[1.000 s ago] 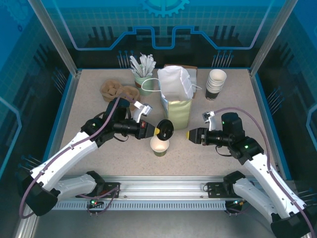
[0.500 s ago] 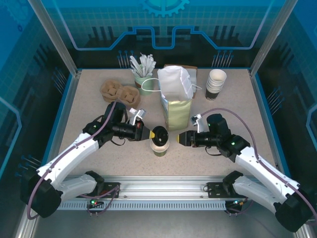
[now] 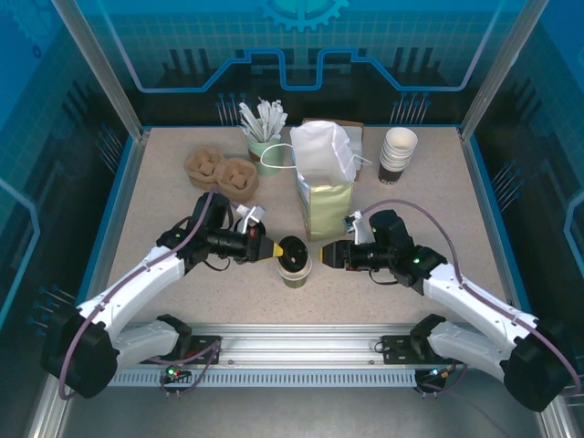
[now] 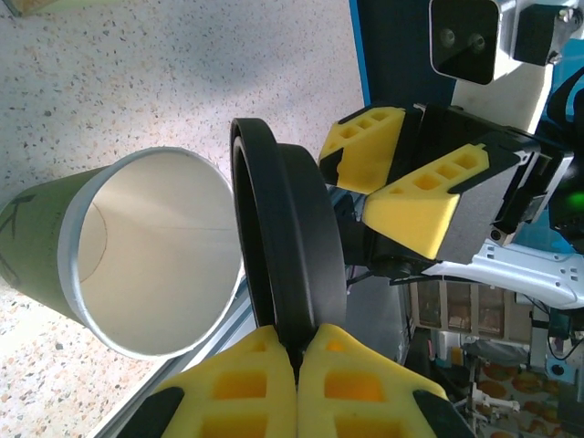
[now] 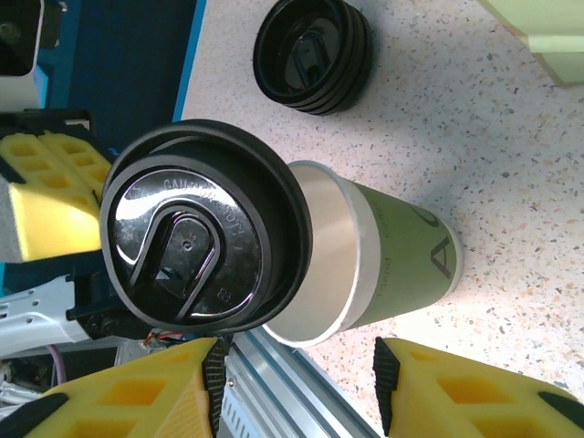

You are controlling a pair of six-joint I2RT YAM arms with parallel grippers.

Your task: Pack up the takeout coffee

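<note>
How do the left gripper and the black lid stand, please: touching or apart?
Touching. The left wrist view shows the left gripper with its yellow fingers pinched shut on the rim of the black lid.

Olive-green cup (image 5: 401,255), right wrist view: large dark capital "A" printed on side wall, at 3 o'clock in frame. Curved dark stroke just beside it, at its 12 o'clock; part of another mark, unreadable.
Same cup, left wrist view: fragment of dark print at 9 o'clock edge of frame, unreadable.
Black lid (image 5: 205,246): raised lettering arcs along top ring, at 12 o'clock of lid; too fine to read.
Back wall, top view: gear emblem (image 3: 303,11) at 12 o'clock.
</note>
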